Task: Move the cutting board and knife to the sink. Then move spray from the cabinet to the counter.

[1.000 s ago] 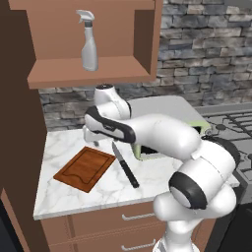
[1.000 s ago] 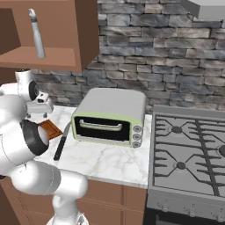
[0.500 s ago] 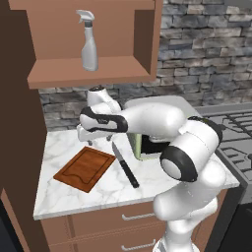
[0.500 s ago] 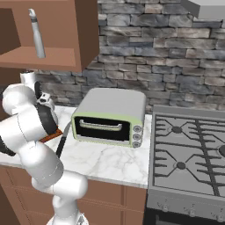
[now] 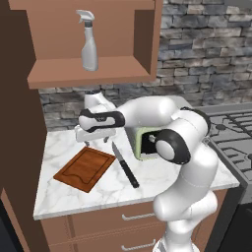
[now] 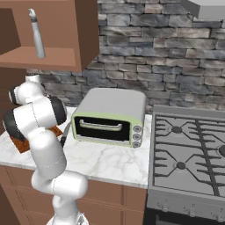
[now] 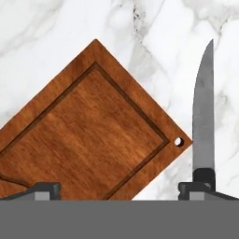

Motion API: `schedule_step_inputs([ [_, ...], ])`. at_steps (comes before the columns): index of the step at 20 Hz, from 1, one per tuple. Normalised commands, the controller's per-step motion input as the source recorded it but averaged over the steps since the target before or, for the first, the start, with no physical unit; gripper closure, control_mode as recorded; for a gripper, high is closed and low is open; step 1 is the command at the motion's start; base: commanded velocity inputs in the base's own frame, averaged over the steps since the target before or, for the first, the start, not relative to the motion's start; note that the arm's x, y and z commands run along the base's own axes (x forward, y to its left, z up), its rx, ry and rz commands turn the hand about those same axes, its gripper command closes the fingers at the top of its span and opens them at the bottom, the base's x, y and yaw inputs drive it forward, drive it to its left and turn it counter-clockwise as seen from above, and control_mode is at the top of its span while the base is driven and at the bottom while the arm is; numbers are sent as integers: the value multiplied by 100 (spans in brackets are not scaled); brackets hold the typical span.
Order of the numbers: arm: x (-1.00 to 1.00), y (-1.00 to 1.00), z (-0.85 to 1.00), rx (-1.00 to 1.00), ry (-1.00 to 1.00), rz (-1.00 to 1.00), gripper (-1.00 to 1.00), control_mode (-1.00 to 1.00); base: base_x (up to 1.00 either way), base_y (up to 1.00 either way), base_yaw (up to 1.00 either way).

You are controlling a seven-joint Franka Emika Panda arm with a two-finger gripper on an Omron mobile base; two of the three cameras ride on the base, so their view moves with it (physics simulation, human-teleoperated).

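The reddish-brown cutting board lies flat on the white marble counter, with the black-handled knife beside it on the right. My gripper hovers open over the board's far end, nothing between its fingers. Looking down from the hand, the board lies between the fingertips and the knife blade runs up from the right one. The spray stands upright on the cabinet shelf; from the right, the spray shows above my arm. The sink is out of view.
A green toaster oven stands on the counter right of the knife, partly behind my arm. A grey gas stove adjoins the counter on the right. A tall brown panel walls the counter's left side.
My hand has barely moved, staying near the board's far end. Board, knife and spray have not moved.
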Motion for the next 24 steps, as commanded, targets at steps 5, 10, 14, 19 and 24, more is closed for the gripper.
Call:
schedule_step_inputs([
  [5,22,10,-20,0,0,-6,-100,-100,0,0,0],
  [10,20,8,-12,0,0,-6,-100,-100,0,0,0],
  [14,23,9,-10,0,0,-6,-100,-100,0,0,0],
  [19,23,10,-10,0,0,-3,-100,-100,0,0,0],
  [24,18,9,-17,0,0,0,-100,-100,0,0,0],
])
